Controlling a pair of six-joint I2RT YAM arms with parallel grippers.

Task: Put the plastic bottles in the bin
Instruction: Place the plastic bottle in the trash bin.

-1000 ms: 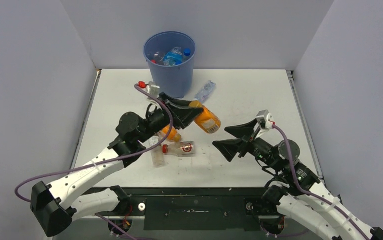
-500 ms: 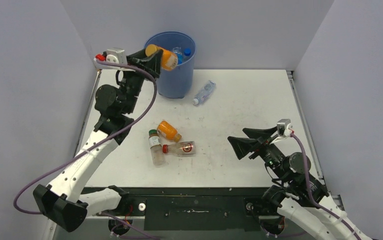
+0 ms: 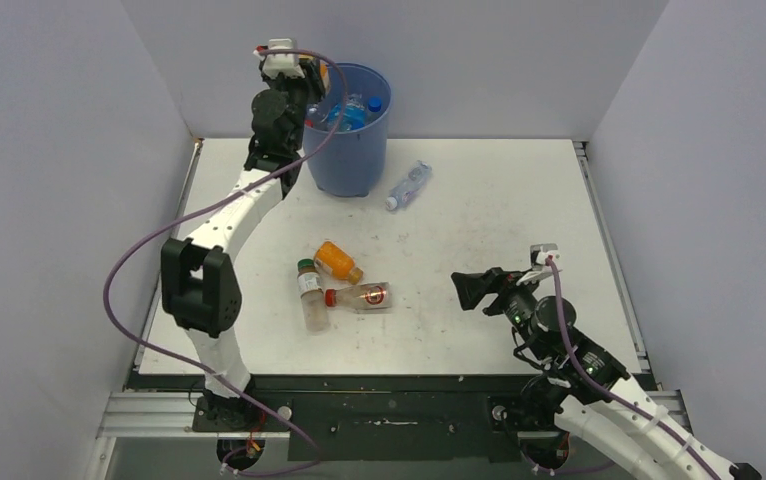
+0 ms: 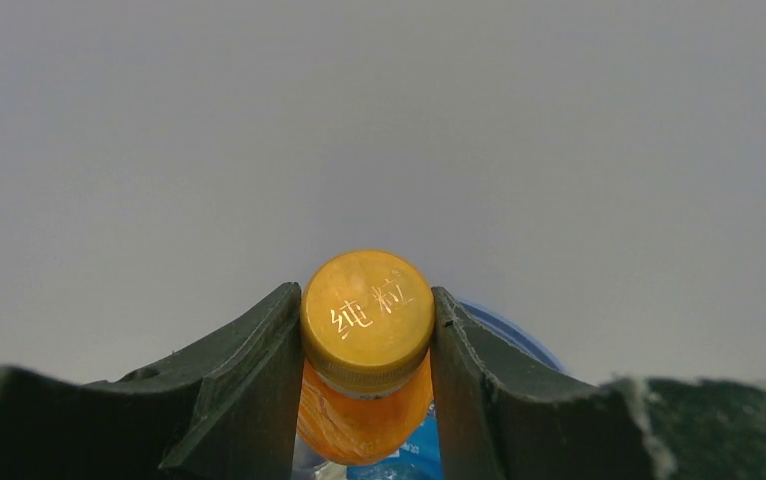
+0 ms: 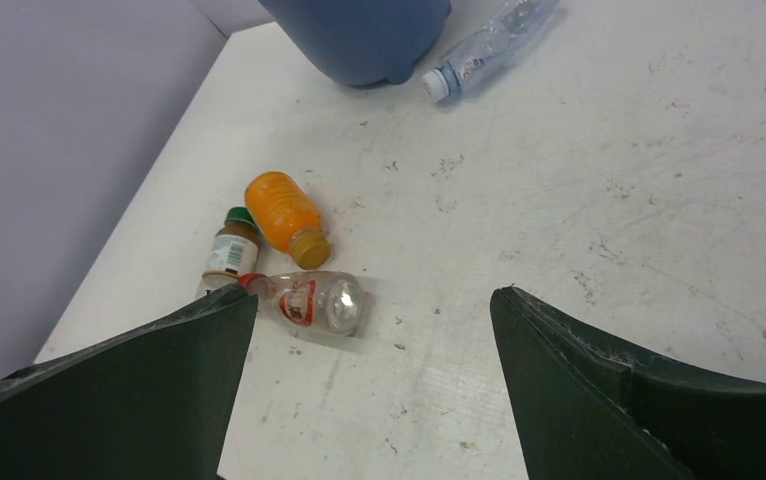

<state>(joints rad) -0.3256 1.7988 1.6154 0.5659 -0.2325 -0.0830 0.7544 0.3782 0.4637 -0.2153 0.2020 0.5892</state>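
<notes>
My left gripper (image 3: 312, 82) is raised over the left rim of the blue bin (image 3: 351, 165) and is shut on an orange bottle (image 4: 364, 400) just below its yellow cap (image 4: 366, 310); the bin's rim (image 4: 519, 338) shows beneath it. Several bottles (image 3: 347, 110) lie inside the bin. On the table lie an orange bottle (image 3: 338, 262), a green-capped bottle (image 3: 309, 293), a clear red-labelled bottle (image 3: 361, 297) and a clear blue-labelled bottle (image 3: 408, 185). My right gripper (image 3: 479, 290) is open and empty, well above the table to the right of them; in its wrist view (image 5: 374, 300) these bottles lie ahead.
Grey walls enclose the table on the left, back and right. The bin stands at the back centre against the wall; its base shows in the right wrist view (image 5: 359, 30). The left arm stretches along the table's left side.
My left gripper has carried the orange bottle from the table's middle back to over the bin's rim. My right arm has lowered its gripper and turned it.
</notes>
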